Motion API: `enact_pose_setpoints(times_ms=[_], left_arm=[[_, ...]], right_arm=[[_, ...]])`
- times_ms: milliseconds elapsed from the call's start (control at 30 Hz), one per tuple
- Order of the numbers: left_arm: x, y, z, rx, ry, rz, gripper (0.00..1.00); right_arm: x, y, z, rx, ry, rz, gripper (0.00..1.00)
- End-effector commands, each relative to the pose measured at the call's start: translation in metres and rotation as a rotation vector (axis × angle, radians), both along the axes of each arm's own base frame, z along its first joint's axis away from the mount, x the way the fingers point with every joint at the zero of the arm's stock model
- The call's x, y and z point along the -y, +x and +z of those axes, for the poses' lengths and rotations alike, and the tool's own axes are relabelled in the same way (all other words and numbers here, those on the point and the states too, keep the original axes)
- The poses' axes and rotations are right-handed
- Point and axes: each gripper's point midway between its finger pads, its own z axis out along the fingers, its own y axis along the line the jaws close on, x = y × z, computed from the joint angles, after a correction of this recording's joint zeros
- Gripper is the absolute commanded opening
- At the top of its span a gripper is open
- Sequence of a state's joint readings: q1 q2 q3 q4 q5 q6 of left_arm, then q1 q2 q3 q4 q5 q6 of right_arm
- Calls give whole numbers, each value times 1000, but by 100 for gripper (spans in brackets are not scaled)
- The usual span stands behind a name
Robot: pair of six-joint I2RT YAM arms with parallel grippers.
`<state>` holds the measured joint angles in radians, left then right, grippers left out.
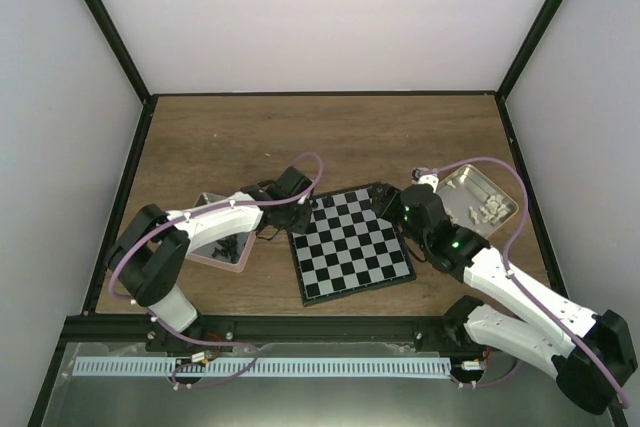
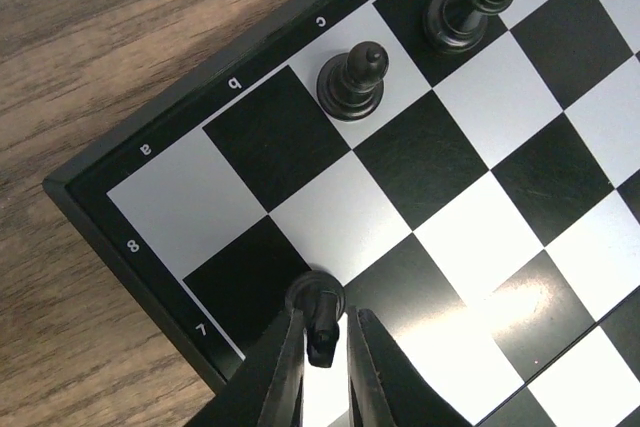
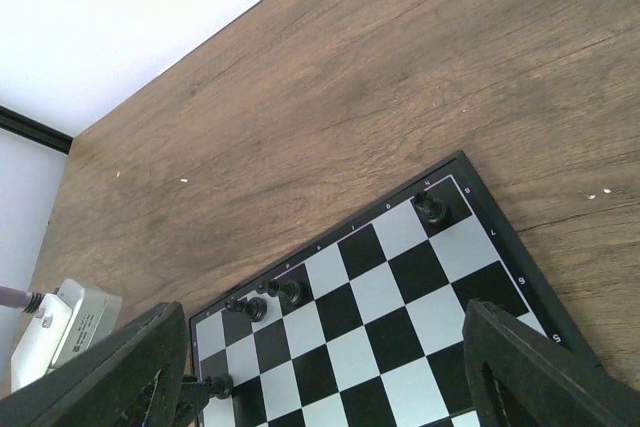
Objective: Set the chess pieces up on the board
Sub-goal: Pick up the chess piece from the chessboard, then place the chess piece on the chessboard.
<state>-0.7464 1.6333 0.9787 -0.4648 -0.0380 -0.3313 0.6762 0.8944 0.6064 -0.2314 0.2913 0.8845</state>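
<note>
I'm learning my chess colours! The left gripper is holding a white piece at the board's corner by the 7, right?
Not quite. The piece pinched in the left gripper is black, not white, as the left wrist view shows. The rest is right: it is at the corner of the board, by the 7.

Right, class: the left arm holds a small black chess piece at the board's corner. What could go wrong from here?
1. The small black chess piece in the left fingers is over a junction of squares on the black and grey checked board, so it may land off-centre.
2. Opening the fingers could topple it.
3. The open right fingers hang above the same board and might knock the standing black pieces.
</note>
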Motion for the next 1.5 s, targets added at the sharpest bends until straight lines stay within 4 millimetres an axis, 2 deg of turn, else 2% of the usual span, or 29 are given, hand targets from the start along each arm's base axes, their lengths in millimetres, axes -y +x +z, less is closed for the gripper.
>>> enact_pose_setpoints(times_ms=[0,167,333,733,1067,1333,1467], left_arm=[[6,3,0,8,-9,-26,11],[7,12,10,47,-18,3,5],[1,34,22,131,4,99,4],[19,63,18,152,-28,161,4],[3,60,17,154,38,189,4],[15,54,10,109,-7,142,4],[9,55,7,110,27,161,4]], right_arm=[[3,4,5,19,11,-31,77],[5,4,6,22,10,-36,77],[7,2,6,25,13,-42,77],[8,2,7,28,9,-43,77],[8,3,7,32,10,-43,77],[7,3,8,33,11,-41,77],[8,2,8,32,11,-42,77]])
